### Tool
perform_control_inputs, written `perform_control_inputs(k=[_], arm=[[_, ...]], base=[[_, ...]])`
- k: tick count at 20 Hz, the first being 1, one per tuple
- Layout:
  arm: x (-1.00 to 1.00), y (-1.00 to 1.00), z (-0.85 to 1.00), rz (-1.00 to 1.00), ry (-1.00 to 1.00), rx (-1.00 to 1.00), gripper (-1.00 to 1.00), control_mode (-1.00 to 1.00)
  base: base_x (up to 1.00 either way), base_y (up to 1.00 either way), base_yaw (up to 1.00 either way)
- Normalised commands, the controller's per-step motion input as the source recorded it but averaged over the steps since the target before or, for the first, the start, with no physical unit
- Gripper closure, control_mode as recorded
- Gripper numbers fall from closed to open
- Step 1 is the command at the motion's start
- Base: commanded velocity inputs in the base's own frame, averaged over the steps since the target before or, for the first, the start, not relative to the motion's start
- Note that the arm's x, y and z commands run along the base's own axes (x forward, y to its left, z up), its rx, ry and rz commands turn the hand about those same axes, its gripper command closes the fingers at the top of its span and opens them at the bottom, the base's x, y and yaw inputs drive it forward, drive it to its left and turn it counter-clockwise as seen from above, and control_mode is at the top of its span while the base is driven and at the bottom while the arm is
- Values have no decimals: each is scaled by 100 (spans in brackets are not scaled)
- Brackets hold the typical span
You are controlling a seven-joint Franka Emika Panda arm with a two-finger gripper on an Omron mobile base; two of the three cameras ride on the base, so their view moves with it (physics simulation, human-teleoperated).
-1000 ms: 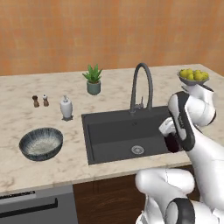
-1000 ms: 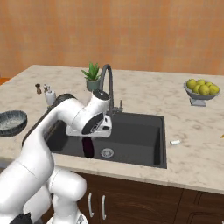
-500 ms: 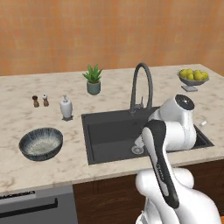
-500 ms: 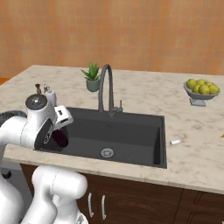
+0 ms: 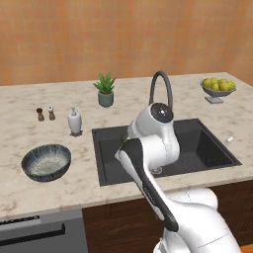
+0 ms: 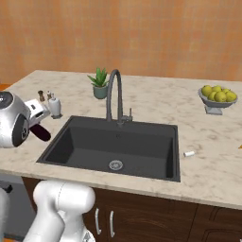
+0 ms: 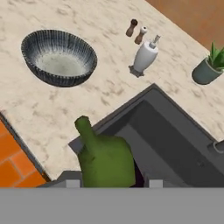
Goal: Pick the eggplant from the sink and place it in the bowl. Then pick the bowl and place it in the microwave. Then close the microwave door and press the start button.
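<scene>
The arm is swung across the front left of the sink (image 6: 156, 163), and the eggplant (image 6: 40, 133) hangs from the gripper (image 6: 38, 124), a dark purple stub poking down and out from beneath the white hand, above the left part of the basin. From the camera on the hand, the eggplant's green cap and stem (image 7: 103, 155) fill the lower middle, sitting between the two finger tips, so the jaws are clamped around the eggplant, roughly half spread to fit its width. Below and beyond it lies the sink's near-left corner, matte black, with marbled beige counter spreading out to the side. The bowl (image 5: 46, 162) stands on that counter well to the left of the sink, upright, its streaky blue-grey outside and pale speckled inside plain to see, with nothing in it; the eggplant is near it but still apart from it, off to the sink side. Behind the bowl stands a white soap dispenser (image 5: 74, 121), and just beyond that a pair of small shakers (image 5: 44, 114), one dark-topped and one pale. A little potted plant (image 5: 105, 90) sits at the back of the counter, left of the dark gooseneck tap (image 6: 113, 94). Far off on the right, a footed dish of yellow fruit (image 6: 218, 96) rests on the counter, and a small white object (image 6: 189, 154) lies just right of the basin.
</scene>
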Motion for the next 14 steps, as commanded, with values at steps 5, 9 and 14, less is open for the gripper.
perform_control_inputs(k=[5, 9, 14], arm=[[61, 98, 0, 10, 0, 0, 100, -100], [64, 100, 0, 7, 0, 0, 100, -100], [35, 100, -6, 4, 1, 0, 100, -100]], base=[[0, 0, 0], [0, 0, 0], [0, 0, 0]])
